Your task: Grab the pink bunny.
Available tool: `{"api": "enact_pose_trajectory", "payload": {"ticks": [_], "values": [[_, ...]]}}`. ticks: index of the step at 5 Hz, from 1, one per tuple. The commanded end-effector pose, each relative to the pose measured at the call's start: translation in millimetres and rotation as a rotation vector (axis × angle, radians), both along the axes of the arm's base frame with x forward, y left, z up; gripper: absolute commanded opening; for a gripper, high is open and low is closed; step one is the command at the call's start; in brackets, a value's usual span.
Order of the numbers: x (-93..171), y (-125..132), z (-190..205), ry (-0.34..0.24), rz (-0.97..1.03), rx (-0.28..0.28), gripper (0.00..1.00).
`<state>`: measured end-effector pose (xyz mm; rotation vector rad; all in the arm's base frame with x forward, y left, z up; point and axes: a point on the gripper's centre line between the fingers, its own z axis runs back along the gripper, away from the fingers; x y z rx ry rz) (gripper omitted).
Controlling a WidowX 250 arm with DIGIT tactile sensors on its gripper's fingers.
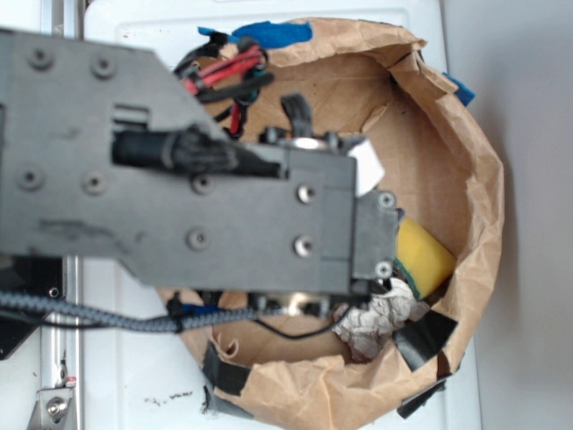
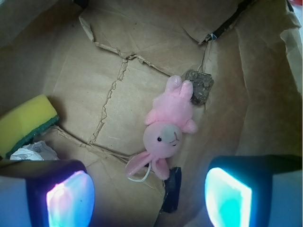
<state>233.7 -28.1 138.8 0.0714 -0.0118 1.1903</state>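
Observation:
The pink bunny [image 2: 168, 127] lies on its back on the brown paper floor, head toward me, ears and white cord loop pointing at the lower edge of the wrist view. My gripper [image 2: 149, 198] hangs open above it, its two glowing pads [image 2: 71, 201] spread wide on either side with nothing between them. The bunny sits just ahead of the gap, slightly right of its centre. In the exterior view my arm [image 1: 179, 179] covers the bunny, so it is hidden there.
A brown paper bowl wall [image 1: 474, 206] rings the work area. A yellow-green sponge [image 2: 23, 123] and a crumpled grey-white paper ball [image 2: 33, 151] lie at the left of the wrist view. A dark rough lump [image 2: 199, 87] touches the bunny's feet. Black tape [image 2: 171, 189] sits below the ears.

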Motion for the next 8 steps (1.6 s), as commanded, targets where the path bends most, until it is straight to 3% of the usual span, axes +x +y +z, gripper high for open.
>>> {"api": "enact_pose_trajectory", "payload": {"ticks": [1,2,6,8], "values": [[-10,12,-11,0.008,0.042,-0.03,1.0],[-17,16,-37,0.056,0.023,-0.039,1.0],[19,29,-27,0.045,0.118,-0.077,1.0],[1,19,-48,0.078,0.077,-0.021,1.0]]}}
